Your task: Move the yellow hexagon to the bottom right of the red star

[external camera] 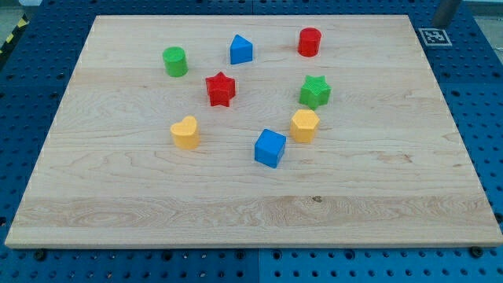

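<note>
The yellow hexagon point(304, 125) stands on the wooden board right of centre, just below the green star point(315, 91) and just up-right of the blue cube point(269, 148). The red star point(221, 89) stands up and to the left of the hexagon, near the board's middle. My tip is the grey rod-like object point(448, 11) at the view's top right corner, off the board.
A green cylinder point(174, 61), a blue triangular block point(241, 49) and a red cylinder point(310, 42) stand along the upper part. A yellow heart point(185, 133) stands left of the blue cube. A marker tag point(433, 35) sits at the board's point(377, 204) top right corner.
</note>
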### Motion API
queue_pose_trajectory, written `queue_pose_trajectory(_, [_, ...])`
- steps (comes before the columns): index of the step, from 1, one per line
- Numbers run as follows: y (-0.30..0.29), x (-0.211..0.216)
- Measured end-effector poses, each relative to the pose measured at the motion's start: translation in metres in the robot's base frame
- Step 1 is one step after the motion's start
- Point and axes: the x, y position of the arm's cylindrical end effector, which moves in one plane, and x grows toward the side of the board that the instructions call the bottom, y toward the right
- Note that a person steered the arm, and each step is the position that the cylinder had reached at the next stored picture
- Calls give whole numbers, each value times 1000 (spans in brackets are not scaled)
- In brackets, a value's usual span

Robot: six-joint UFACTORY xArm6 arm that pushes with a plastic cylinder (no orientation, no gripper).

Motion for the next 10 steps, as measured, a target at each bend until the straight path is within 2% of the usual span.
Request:
queue_pose_trajectory(1, [-41, 41])
queue_pose_trajectory(2, [-61, 40])
queue_pose_trajectory(3, [-59, 89])
queue_pose_trajectory(4, [-68, 173])
queue_pose_trajectory(5, [-107, 233])
queue_pose_trajectory(6, [-182, 235])
queue_pose_trajectory(10, [-281, 226])
